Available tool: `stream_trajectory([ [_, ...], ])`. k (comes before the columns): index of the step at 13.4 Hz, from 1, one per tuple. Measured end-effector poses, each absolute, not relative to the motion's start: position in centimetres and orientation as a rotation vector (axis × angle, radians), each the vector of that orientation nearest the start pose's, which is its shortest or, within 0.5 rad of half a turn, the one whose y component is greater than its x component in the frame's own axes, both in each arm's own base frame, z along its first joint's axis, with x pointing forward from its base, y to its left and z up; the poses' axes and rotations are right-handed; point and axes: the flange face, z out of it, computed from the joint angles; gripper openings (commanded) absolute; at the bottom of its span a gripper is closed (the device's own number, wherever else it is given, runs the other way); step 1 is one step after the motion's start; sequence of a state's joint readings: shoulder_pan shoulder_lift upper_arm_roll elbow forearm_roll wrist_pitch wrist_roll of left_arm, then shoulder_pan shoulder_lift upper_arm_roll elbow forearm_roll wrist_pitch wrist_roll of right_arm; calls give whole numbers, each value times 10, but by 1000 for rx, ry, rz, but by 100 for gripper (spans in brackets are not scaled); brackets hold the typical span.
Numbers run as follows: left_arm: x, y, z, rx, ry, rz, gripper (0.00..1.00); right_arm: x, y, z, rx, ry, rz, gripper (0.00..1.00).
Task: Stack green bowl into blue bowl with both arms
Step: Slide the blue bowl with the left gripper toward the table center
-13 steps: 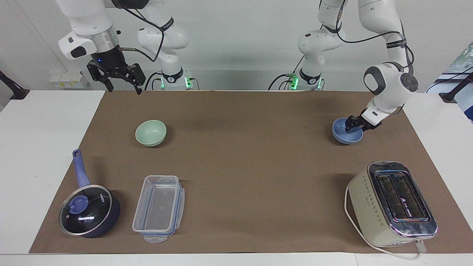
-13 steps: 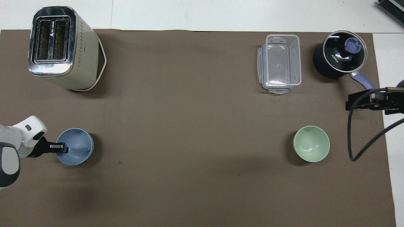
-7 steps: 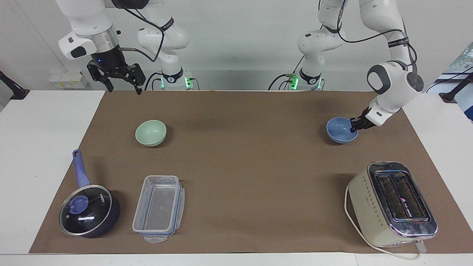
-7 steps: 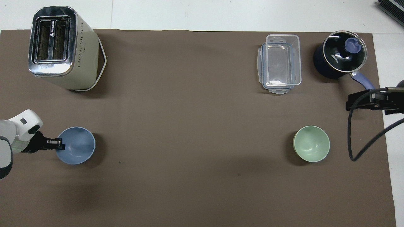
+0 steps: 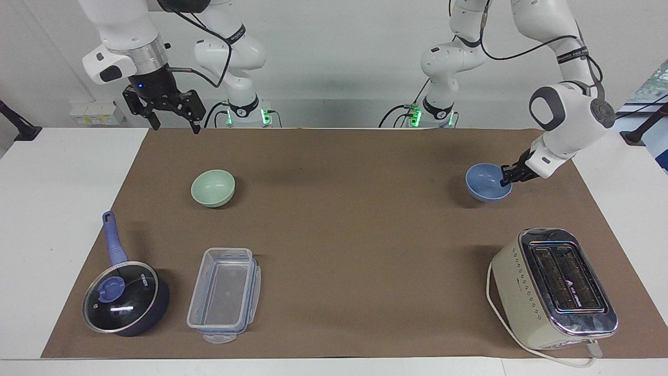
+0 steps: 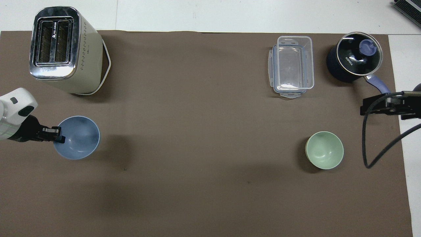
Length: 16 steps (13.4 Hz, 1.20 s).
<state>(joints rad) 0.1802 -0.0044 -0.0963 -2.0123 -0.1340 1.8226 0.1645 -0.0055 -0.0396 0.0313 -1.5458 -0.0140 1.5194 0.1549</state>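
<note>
The blue bowl (image 5: 487, 183) hangs a little above the mat at the left arm's end, with its shadow below it. My left gripper (image 5: 507, 176) is shut on the bowl's rim on the side toward that end; it also shows in the overhead view (image 6: 58, 135) at the blue bowl (image 6: 78, 138). The green bowl (image 5: 213, 188) sits upright on the mat toward the right arm's end and also shows in the overhead view (image 6: 324, 150). My right gripper (image 5: 176, 124) waits open and empty, high over the mat toward the right arm's end, and also shows in the overhead view (image 6: 365, 109).
A cream toaster (image 5: 554, 288) stands farther from the robots than the blue bowl. A clear lidded container (image 5: 224, 293) and a dark blue lidded saucepan (image 5: 124, 303) lie farther from the robots than the green bowl. The brown mat (image 5: 355, 245) covers the table.
My left gripper has lifted the blue bowl off the mat by its rim. The right arm and the green bowl have not moved.
</note>
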Motion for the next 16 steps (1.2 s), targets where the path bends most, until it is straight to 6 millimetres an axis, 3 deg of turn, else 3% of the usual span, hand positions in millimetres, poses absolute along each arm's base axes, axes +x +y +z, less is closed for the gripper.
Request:
stream_trajectory([
  [4,542,-16,488,-3266,78,242,0,537,13,653,-3149,205,-23,100],
  [9,537,-85,485,-3245,218,264,0,537,12,653,-3149,208,-23,100],
  [12,520,-144,464,-3219,230,306,0,537,12,653,-3149,208,-23,100],
  [16,485,-214,401,-3240,195,290,0,537,11,653,-3149,209,-22,100],
])
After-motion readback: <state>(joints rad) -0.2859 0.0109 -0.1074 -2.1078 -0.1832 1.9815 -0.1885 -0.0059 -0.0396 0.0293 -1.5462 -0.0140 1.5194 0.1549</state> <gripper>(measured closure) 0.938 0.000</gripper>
